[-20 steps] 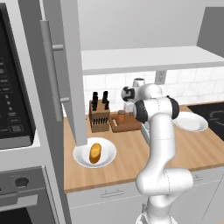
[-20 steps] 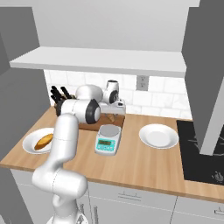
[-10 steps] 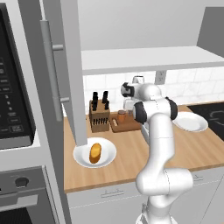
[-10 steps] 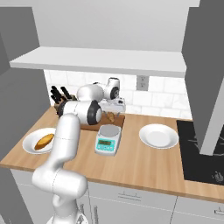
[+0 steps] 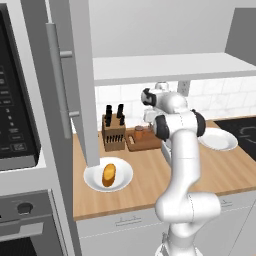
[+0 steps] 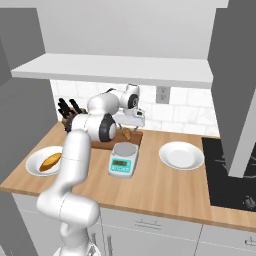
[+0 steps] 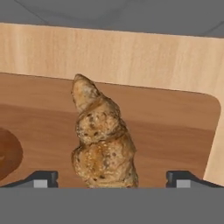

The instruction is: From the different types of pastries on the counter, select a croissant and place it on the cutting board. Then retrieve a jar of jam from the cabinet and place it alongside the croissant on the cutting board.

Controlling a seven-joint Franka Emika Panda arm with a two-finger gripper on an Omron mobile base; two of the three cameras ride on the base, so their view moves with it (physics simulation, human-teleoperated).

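Note:
The golden-brown lumpy croissant (image 7: 103, 140) lies on the mid-brown cutting board (image 7: 170, 122), seen again as the croissant (image 6: 127, 134) on the cutting board (image 6: 102, 145) near the back wall. My gripper (image 7: 112, 180) hovers just above it, open, with one fingertip on each side and well apart. The gripper (image 5: 148, 122) points down over the cutting board (image 5: 147, 144). A reddish-brown jar of jam (image 5: 138, 133) stands on the board to the left of the croissant, and the jar (image 7: 5, 154) shows at the hand view's left edge. The grey cabinet door (image 5: 75, 80) stands open.
A smooth orange roll (image 5: 109, 175) lies on a white plate (image 5: 95, 181) at the counter's front left. The knife block (image 5: 114, 131) stands left of the board. A kitchen scale (image 6: 123, 160) sits in front of the board, an empty white plate (image 6: 181, 155) to its right, then the black hob (image 6: 235, 175).
The gripper's fingers have spread from shut to wide open over the board. The arm has hardly moved.

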